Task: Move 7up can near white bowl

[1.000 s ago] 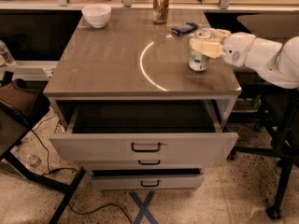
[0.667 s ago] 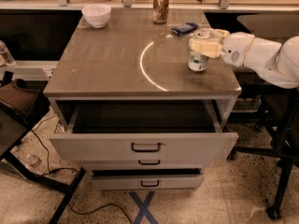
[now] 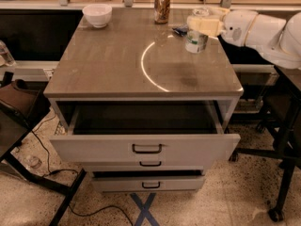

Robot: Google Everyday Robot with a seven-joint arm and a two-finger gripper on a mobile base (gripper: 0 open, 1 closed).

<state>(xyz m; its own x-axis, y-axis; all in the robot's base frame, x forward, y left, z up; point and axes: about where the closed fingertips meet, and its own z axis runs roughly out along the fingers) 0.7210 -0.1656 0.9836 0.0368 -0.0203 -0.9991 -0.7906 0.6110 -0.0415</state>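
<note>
The 7up can (image 3: pixel 196 40), silver-white with green markings, hangs upright above the right side of the tabletop and casts a dark shadow below it. My gripper (image 3: pixel 201 24) comes in from the right and is shut on the can's top, leaving the lid in view. The white bowl (image 3: pixel 97 14) stands at the table's far left corner, well to the left of the can and gripper.
A brown-gold can (image 3: pixel 162 6) stands at the far edge, between bowl and gripper. A small blue object (image 3: pixel 180 29) lies just left of the held can. The grey table (image 3: pixel 108 65) has an open top drawer (image 3: pixel 146 147) in front. A black stand (image 3: pixel 282 140) is at the right.
The 7up can has risen off the tabletop in my gripper and moved slightly left and towards the far edge. Its shadow now shows on the table below it.
</note>
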